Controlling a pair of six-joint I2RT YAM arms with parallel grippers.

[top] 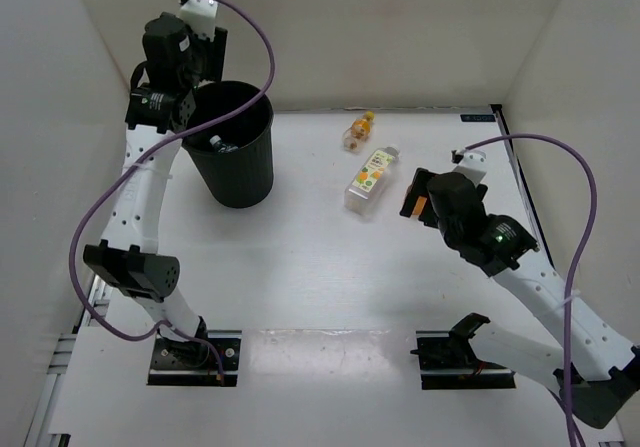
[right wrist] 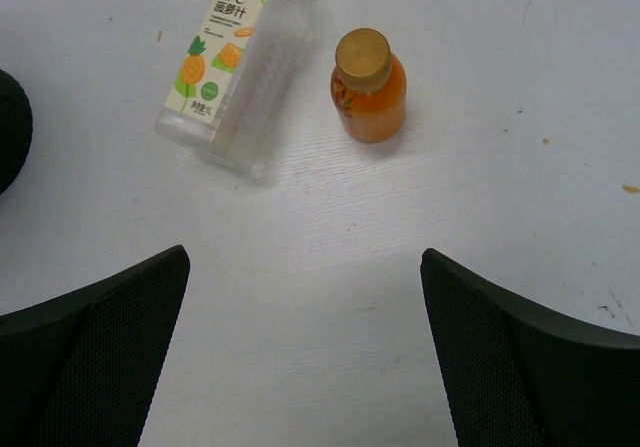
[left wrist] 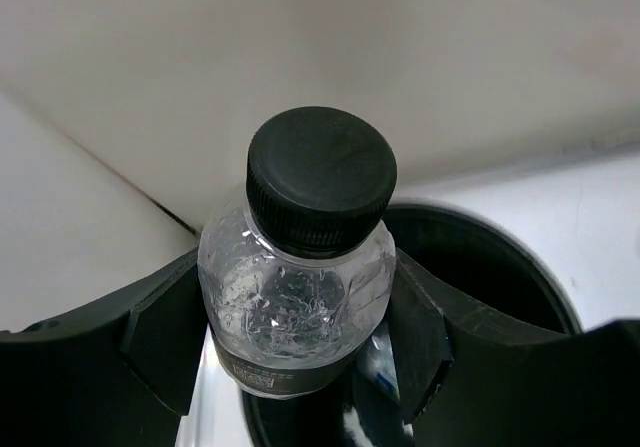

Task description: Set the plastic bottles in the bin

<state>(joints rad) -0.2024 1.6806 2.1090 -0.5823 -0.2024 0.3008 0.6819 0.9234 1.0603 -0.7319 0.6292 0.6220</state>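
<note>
on the labelled bottle (right wrist: 235, 67): "nfc"

Top cam: high behind bases, looking down on table (top: 320, 277). Left wrist: tight on clear bottle (left wrist: 295, 307), bin (left wrist: 480, 267) below, shared with top. Right wrist: low, down-facing; shares labelled bottle (right wrist: 222, 62), orange bottle (right wrist: 368, 92) with top.

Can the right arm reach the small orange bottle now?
Probably yes: the right pincer is open and empty, and the orange bottle sits ahead, clear of the labelled bottle.
</note>
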